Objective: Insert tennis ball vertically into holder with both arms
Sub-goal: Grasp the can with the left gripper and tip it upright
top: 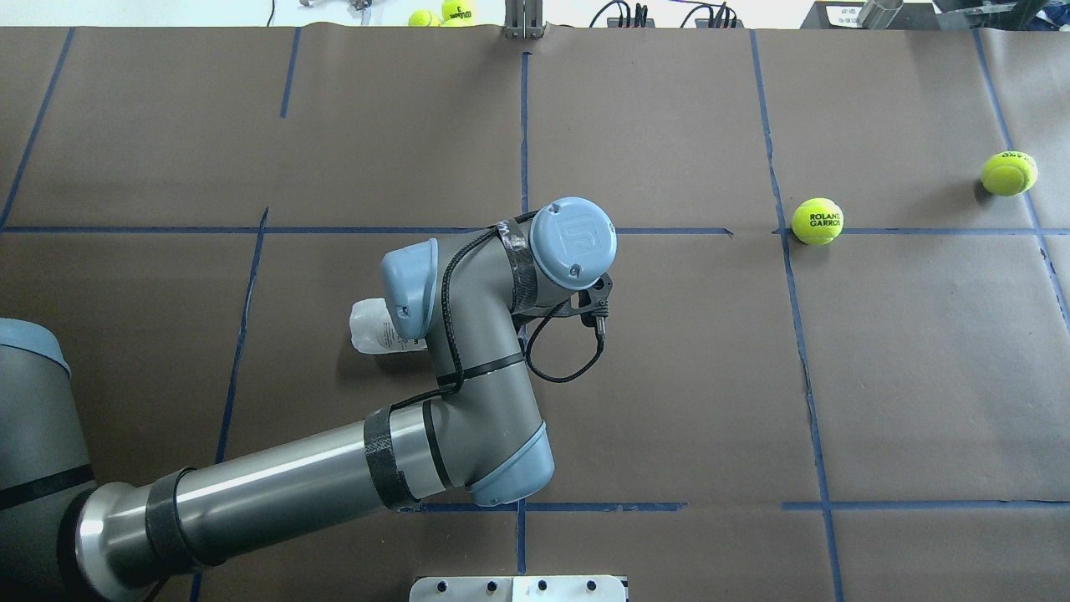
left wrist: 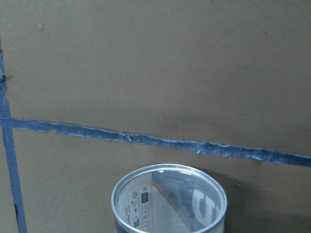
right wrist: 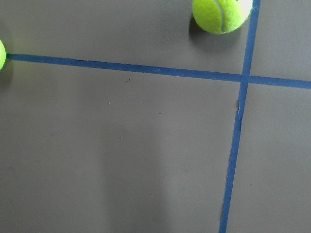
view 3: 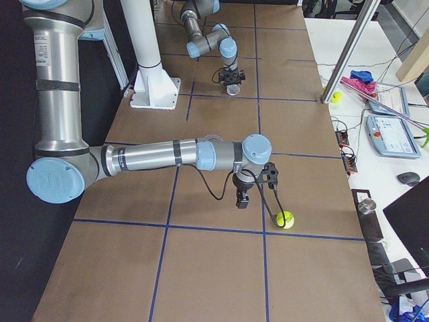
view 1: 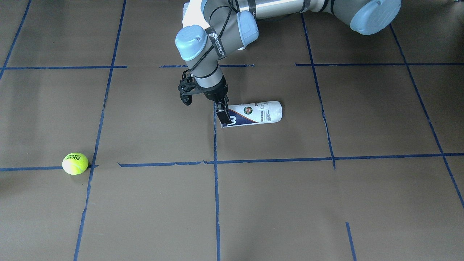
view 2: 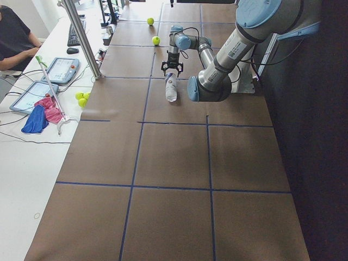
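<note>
The holder point(view 1: 257, 112), a clear can with a white and navy label, lies on its side near the table's middle. Its open mouth shows in the left wrist view point(left wrist: 170, 201). My left gripper point(view 1: 222, 114) points down at that open end, its fingers open on either side of the rim. The left arm hides most of the can in the overhead view point(top: 368, 328). The tennis ball point(view 1: 75, 163) with black lettering sits on a tape line far to my right point(top: 817, 221). My right gripper point(view 3: 241, 200) shows clearly only in the exterior right view, hovering beside a ball point(view 3: 285, 219). I cannot tell whether it is open or shut.
A second tennis ball point(top: 1009, 173) lies further right. The right wrist view shows one ball point(right wrist: 221, 13) and a sliver of another. Blue tape lines grid the brown table. More balls point(top: 443, 12) lie beyond the far edge. An operator's desk with tablets point(view 2: 54, 70) runs alongside.
</note>
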Robot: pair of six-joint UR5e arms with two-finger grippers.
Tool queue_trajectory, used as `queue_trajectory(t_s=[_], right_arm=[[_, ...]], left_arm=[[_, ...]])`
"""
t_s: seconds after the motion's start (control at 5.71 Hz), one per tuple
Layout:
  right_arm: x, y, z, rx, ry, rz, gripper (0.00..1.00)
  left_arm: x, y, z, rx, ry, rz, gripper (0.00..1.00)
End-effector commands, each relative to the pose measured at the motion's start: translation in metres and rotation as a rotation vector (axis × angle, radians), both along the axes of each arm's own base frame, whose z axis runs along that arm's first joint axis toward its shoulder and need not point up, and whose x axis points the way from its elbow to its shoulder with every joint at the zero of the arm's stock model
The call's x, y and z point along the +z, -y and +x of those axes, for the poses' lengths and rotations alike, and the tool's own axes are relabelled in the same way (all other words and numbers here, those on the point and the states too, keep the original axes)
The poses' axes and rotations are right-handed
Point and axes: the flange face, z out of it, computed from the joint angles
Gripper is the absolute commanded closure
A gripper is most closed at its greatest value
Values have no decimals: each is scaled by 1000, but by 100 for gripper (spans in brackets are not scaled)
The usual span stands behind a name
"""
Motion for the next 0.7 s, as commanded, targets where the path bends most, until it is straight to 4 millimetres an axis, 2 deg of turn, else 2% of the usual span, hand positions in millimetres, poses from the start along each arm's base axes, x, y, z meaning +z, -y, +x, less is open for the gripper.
queue_trajectory(t_s=[0.0,0.18,0.53], right_arm=[[-1,0,0,0,2,2,0],[-1,0,0,0,2,2,0],[-1,0,0,0,2,2,0]], left_arm=[[7,-6,9,7,0,3,0],[16,-6,12,7,-14,10,0],[20,-4,14,6,-7,18,0]])
